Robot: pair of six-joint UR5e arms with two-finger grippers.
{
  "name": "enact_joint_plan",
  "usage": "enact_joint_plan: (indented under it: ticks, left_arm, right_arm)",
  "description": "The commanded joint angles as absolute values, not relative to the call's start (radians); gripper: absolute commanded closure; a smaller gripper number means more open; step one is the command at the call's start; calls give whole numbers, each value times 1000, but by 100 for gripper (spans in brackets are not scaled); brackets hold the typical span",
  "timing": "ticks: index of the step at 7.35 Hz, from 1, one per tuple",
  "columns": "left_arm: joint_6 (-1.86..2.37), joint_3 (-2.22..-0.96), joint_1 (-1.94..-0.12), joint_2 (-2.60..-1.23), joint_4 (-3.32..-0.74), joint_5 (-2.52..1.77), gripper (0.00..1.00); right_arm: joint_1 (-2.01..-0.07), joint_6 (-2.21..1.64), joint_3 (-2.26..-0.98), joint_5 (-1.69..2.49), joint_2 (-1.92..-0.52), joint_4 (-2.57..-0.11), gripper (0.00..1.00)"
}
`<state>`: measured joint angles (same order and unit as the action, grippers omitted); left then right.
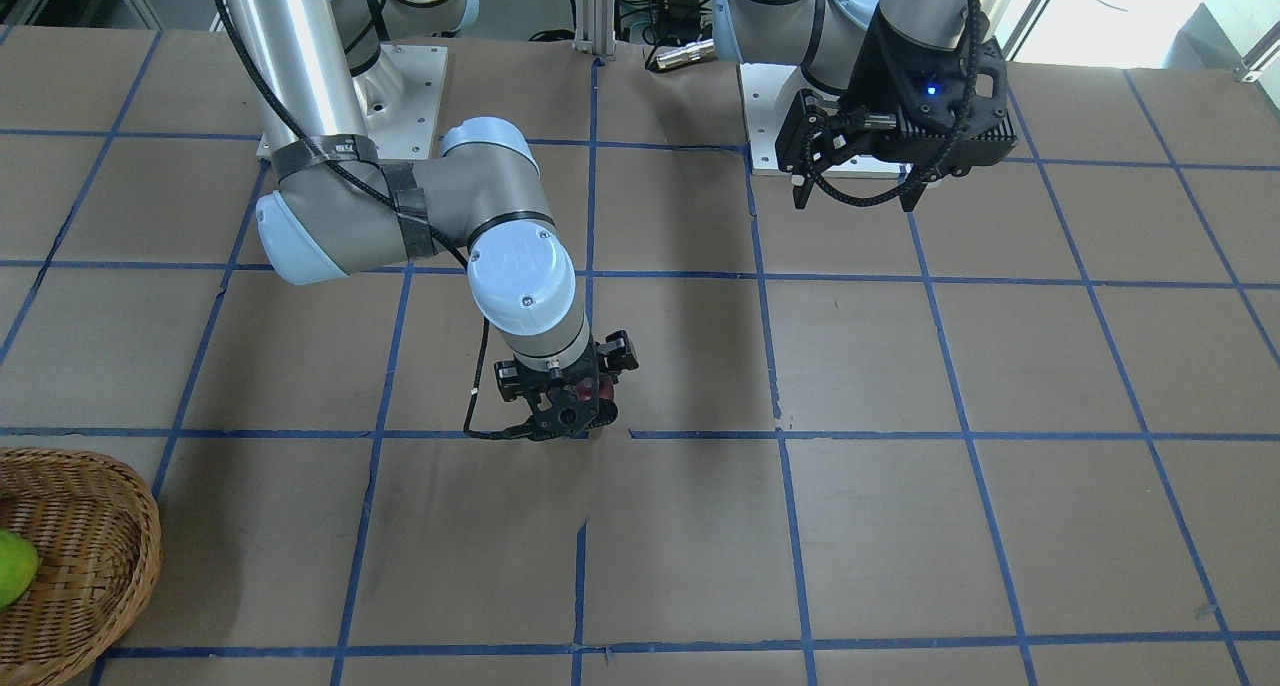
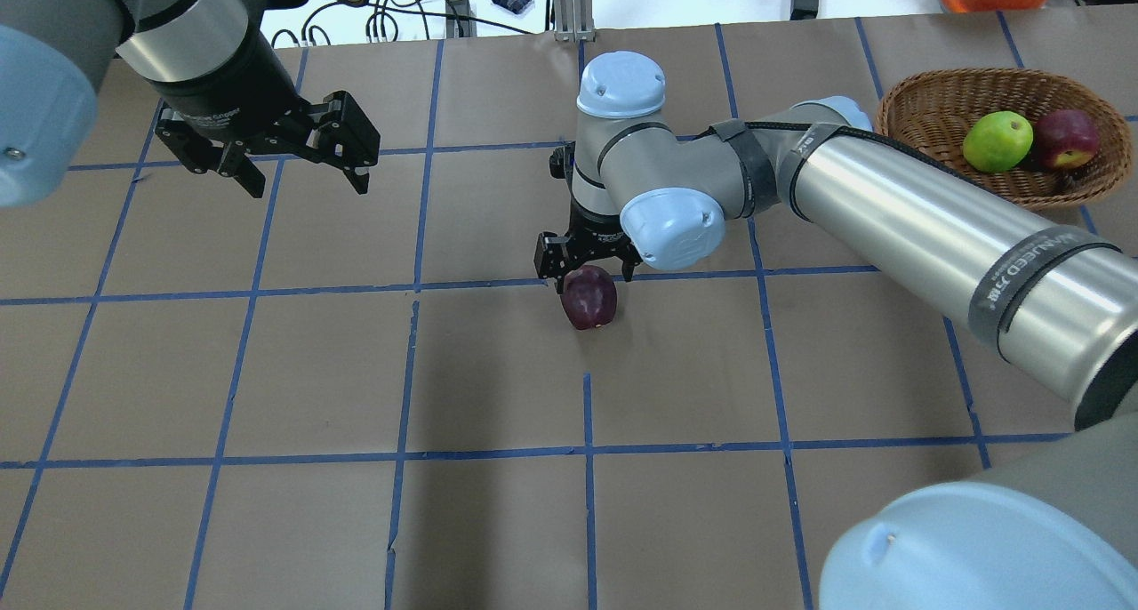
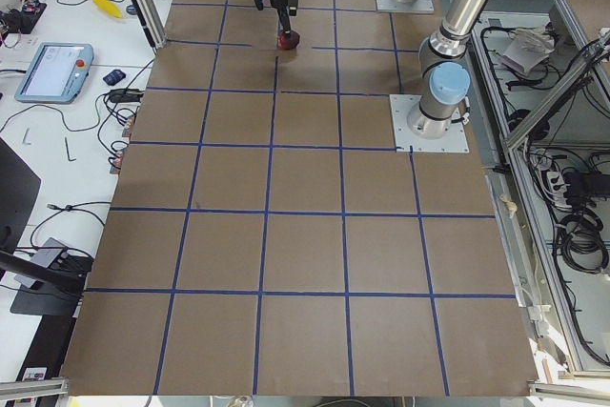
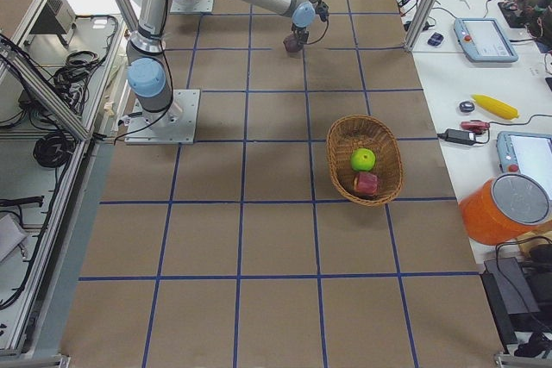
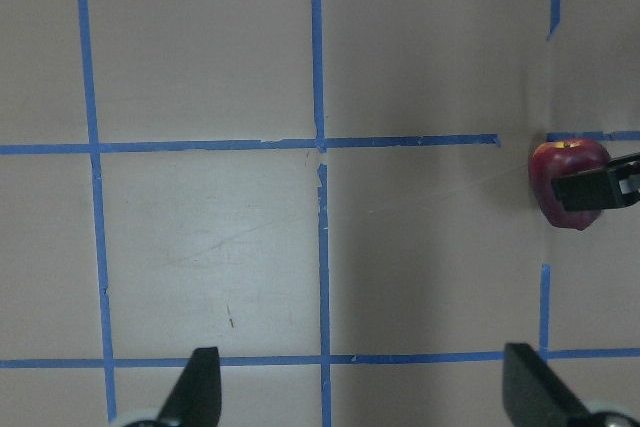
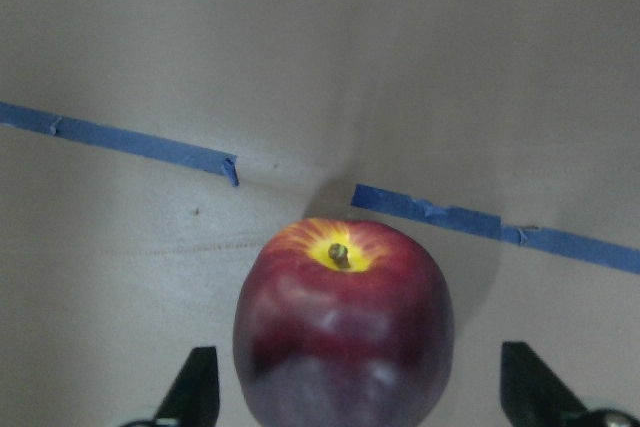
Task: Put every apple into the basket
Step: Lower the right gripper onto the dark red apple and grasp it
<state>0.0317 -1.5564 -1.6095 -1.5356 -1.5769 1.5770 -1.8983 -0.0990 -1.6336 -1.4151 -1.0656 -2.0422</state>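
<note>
- Near the middle of the tabletop (image 2: 498, 370), a dark maroon apple (image 6: 343, 332) stands upright on the brown paper cover. It sits just on the robot's side of a blue tape line (image 2: 267, 292).
- Up close its skin is a deep, glossy wine red with soft pale highlights. A yellow-orange patch fans out around a short brown stem at the top. It is round and slightly broader at the shoulders.
- Just behind the apple the tape line is broken, and its shadow falls into that gap.
- The right claw (image 2: 588, 272) points straight down over this apple with its jaws spread wide. From the wrist camera the two dark fingers (image 6: 195, 387) flank the fruit, each with a clear gap to the skin, so nothing is gripped.
- The right arm reaches in low across the tabletop, with its wrist directly above the fruit.
- The left claw (image 2: 302, 170) hangs above the tabletop on the robot's left, well apart from the apple. Its jaws are also spread and hold nothing, with only taped paper below them.
- The wicker basket (image 2: 925, 103), round and tan-brown, sits at the far right of the tabletop, well away from the maroon apple.
- Inside it lie a lime-green apple (image 2: 997, 141) and a red apple (image 2: 1064, 138), side by side and touching or nearly so.
</note>
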Motion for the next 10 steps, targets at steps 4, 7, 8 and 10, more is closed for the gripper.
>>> enact_joint_plan:
  ticks: [4,7,8,10]
  left_arm:
    - [32,-1555,-1609,-1536,-1577,1577,0]
    - [32,-1555,-1609,-1536,-1577,1577,0]
    - [32,-1555,-1609,-1536,-1577,1577,0]
    - [32,-1557,-1609,-1536,-1577,1577,0]
  right_arm:
    - [-1908,-104,-1644,-1425,-1026,-2115,80]
    - [-1870,-98,-1570,-1430,-1092,-2062,100]
    - [-1776,-98,-1495,-1431,-1115,-1961,100]
    - [-1544,-52,-1299,-1446,-1108,-1771,100]
